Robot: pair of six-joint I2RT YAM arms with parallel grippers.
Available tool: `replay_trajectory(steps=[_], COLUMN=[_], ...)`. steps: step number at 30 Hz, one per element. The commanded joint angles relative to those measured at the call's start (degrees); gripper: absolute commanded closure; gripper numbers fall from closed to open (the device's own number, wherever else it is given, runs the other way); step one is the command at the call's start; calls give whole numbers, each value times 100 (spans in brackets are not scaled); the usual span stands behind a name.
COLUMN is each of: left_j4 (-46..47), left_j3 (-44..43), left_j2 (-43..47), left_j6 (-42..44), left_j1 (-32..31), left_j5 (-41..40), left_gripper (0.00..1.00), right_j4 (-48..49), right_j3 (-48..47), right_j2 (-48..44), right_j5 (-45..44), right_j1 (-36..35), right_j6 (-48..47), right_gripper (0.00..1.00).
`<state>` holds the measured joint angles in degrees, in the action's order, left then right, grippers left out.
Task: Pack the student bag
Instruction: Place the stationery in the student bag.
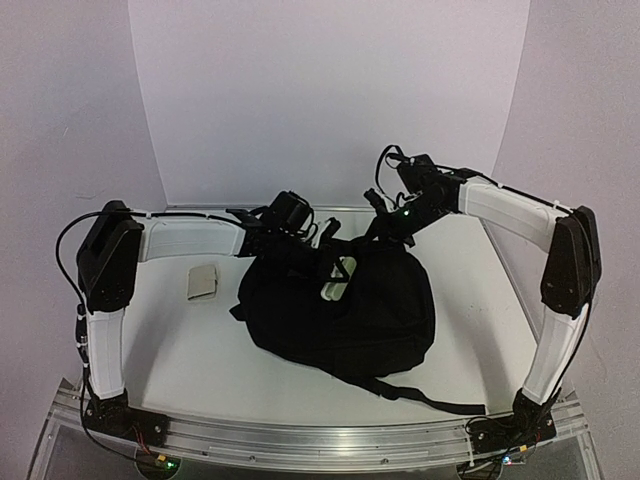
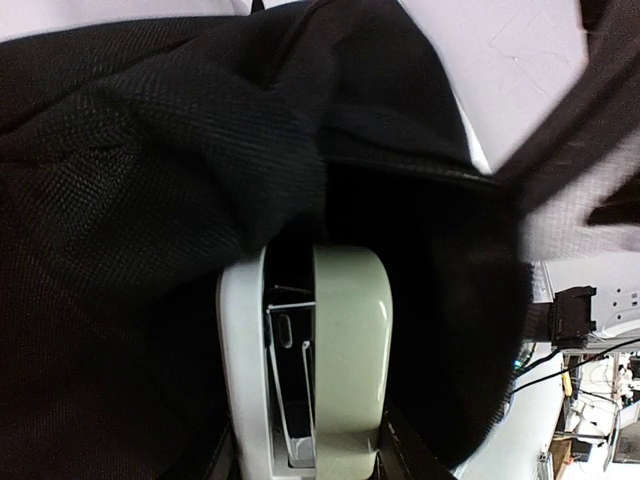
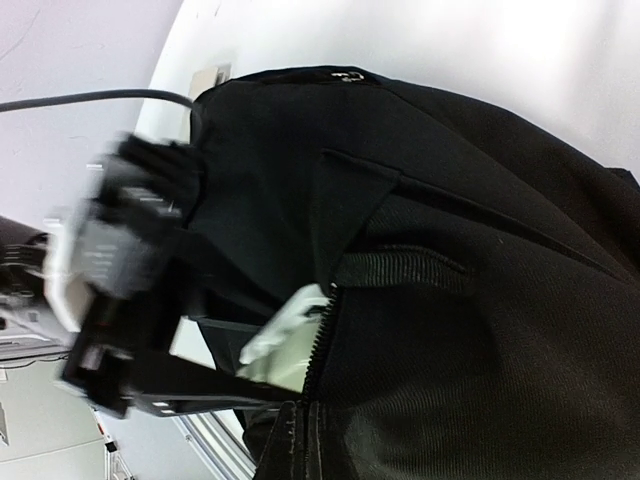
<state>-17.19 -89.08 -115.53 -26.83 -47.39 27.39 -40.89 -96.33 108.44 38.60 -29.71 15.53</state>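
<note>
The student bag (image 1: 370, 320), a black fabric backpack, lies in the middle of the table with its opening toward the back. My left gripper (image 1: 320, 262) is shut on a white and pale-green stapler (image 1: 337, 285) and holds it at the bag's mouth. In the left wrist view the stapler (image 2: 345, 340) sits between the jaws, its front end against the bag's black fabric (image 2: 150, 160). My right gripper (image 1: 385, 228) is shut on the bag's upper edge. In the right wrist view this gripper (image 3: 300, 440) pinches the fabric by the zipper, and the stapler (image 3: 290, 330) shows in the gap.
A small beige flat object (image 1: 203, 282) lies on the table left of the bag. A black strap (image 1: 440, 402) trails from the bag toward the front right. White walls stand behind and to both sides.
</note>
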Motion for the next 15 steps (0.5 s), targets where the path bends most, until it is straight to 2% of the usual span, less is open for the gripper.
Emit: replay_trajectory(steps=[1, 6, 15], left_j4=[433, 575, 541], left_j3=[-570, -866, -1039], left_j2=[-270, -362, -464], left_j6=[77, -2, -7], left_j1=[-68, -153, -326], left_j5=[148, -26, 51], left_gripper=[65, 59, 34], right_j4=[-32, -33, -39], right_j3=[49, 224, 230], right_j2=[-401, -510, -442], right_j5=[305, 239, 236], right_j1=[-7, -6, 126], right_j6=[90, 102, 247], right_gripper=[100, 100, 100])
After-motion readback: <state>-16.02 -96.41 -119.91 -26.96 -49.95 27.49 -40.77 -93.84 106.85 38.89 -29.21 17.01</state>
